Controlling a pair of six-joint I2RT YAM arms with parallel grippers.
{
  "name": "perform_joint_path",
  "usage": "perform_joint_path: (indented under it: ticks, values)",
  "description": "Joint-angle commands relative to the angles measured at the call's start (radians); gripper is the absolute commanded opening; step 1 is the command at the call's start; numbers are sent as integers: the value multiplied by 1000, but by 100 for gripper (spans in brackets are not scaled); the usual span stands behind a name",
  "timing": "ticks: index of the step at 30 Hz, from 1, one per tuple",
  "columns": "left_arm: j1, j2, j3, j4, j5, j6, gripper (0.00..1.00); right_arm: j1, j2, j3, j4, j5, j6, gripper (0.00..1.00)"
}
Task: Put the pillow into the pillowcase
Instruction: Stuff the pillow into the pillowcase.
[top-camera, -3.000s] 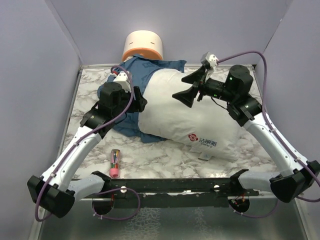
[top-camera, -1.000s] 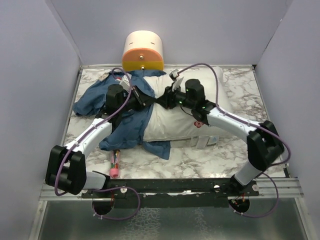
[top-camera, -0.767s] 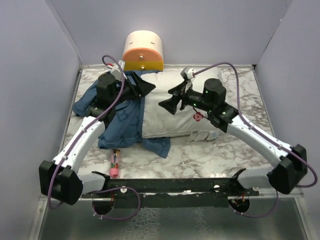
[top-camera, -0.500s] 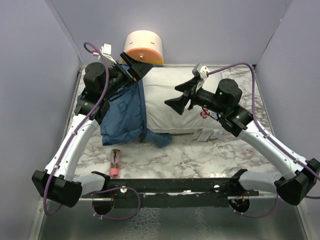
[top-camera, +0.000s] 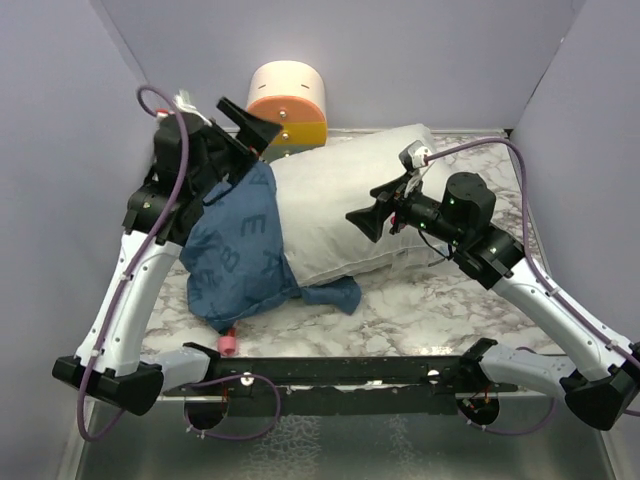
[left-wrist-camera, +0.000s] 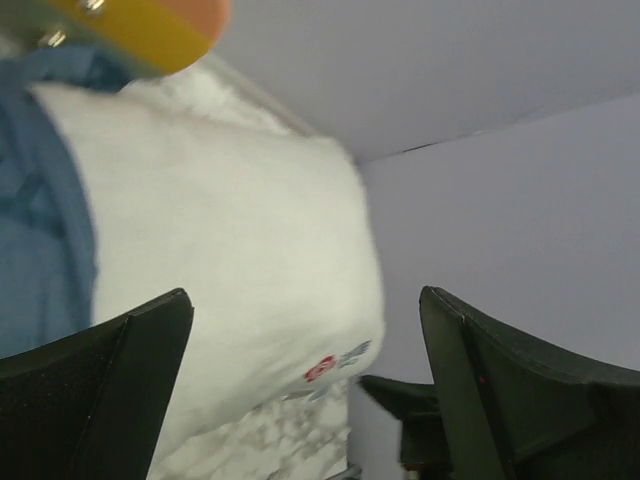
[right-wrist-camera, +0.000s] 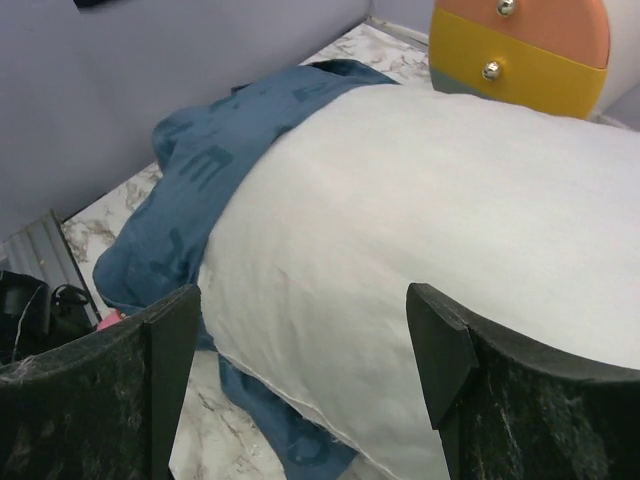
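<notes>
Inspector: Step in hand?

Examiner: Judged as a regrasp between pulls. The pillow (top-camera: 350, 215) lies across the marble table (top-camera: 420, 300), its left end bundled against the pillowcase (top-camera: 235, 255). The blue cloth is heaped over that end and trails under the near edge. Most of the pillow is bare.

Inspector: Grippers?

Examiner: Neither holds anything. The left gripper (top-camera: 255, 127) is raised above the pillowcase with its fingers wide apart. The right gripper (top-camera: 362, 222) hovers well above the pillow's middle, fingers also spread, and no cloth sits between either pair.

Inspector: Next move?

Examiner: Likely one arm must pinch the case's open hem while the other pins or pushes the pillow leftward. Loose cloth may slide instead of sleeving.

Inspector: Anything unverified?

Examiner: The case's mouth cannot be located in the folds, so I cannot tell whether the pillow's end is inside or merely covered. The right arm hides the pillow's labelled end from above. A pink object (top-camera: 229, 343) shows only its tip beneath the cloth. The cylinder (top-camera: 288, 100) stands just behind the pillow.
</notes>
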Motion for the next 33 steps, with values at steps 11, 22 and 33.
perform_joint_path:
  ticks: [11,22,33]
  values:
    - [-7,165,393,-198,-1,-78,99,-1,-45,-45,-35,85,-12,83]
    - [-6,174,395,-68,33,-137,99,-2,41,17,-48,54,-66,84]
    - [-24,228,500,-89,55,-136,99,-22,16,-1,-61,58,-76,86]
